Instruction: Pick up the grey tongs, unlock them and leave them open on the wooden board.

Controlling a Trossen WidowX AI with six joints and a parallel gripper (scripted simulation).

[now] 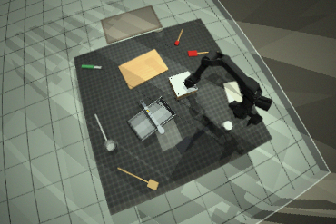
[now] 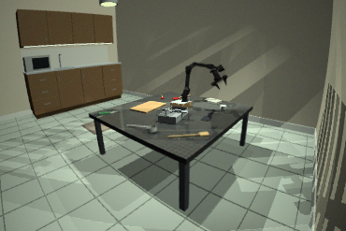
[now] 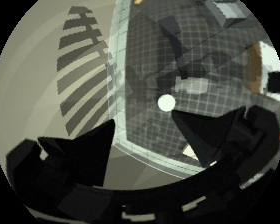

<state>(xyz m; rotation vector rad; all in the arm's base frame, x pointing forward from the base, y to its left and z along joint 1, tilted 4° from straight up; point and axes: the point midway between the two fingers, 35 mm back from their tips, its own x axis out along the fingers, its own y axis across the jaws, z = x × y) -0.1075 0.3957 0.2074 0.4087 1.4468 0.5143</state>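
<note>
The grey tongs lie across the roasting tin, with a small yellow spot near one end. Their arms look closed together, though they are small in view. The wooden board lies flat on the table, apart from the tin. My gripper is open and empty, raised high above the table's edge on the side away from the board. It is well away from the tongs. The wrist view shows both dark fingers spread apart; the tongs cannot be made out there.
The arm stands on a white-topped block. A white round object and a pale flat piece are near the gripper's side. A ladle, a wooden spatula, a green-handled tool and two red-headed tools lie around the table.
</note>
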